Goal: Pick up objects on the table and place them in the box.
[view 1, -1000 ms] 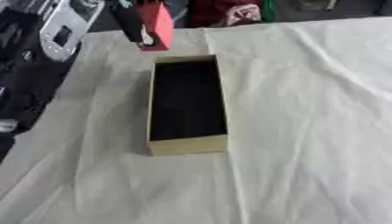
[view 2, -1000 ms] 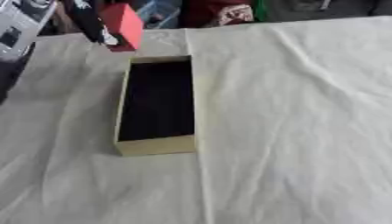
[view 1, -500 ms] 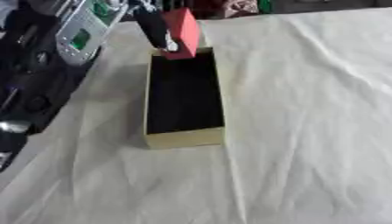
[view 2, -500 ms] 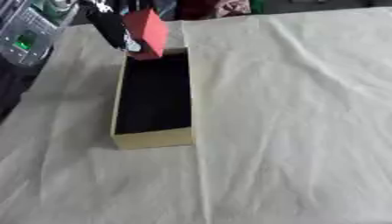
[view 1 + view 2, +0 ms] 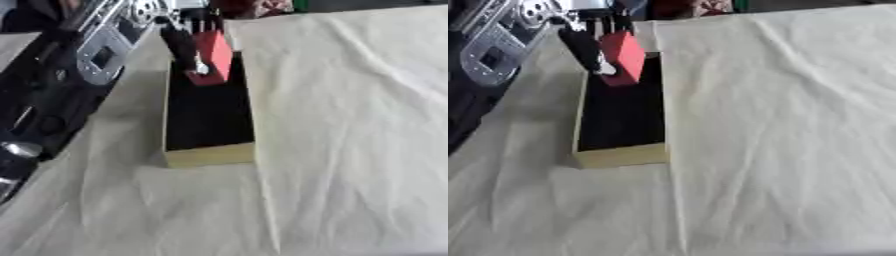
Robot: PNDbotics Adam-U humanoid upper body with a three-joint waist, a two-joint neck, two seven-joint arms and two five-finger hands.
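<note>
The block [image 5: 214,56] is plain red, a little darker on its shaded side. The hand [image 5: 186,46] is black, with one small silver-white spot where a fingertip meets the red. The arm [image 5: 83,60] is black and silver-grey, with a dark rectangular panel set in a pale grey plate. The box [image 5: 210,154] has pale yellowish-tan walls and a black inside. The cloth [image 5: 350,125] is off-white to cream, unpatterned, marked only by soft grey creases. At the far edge, blurred dark red and green patches show.
</note>
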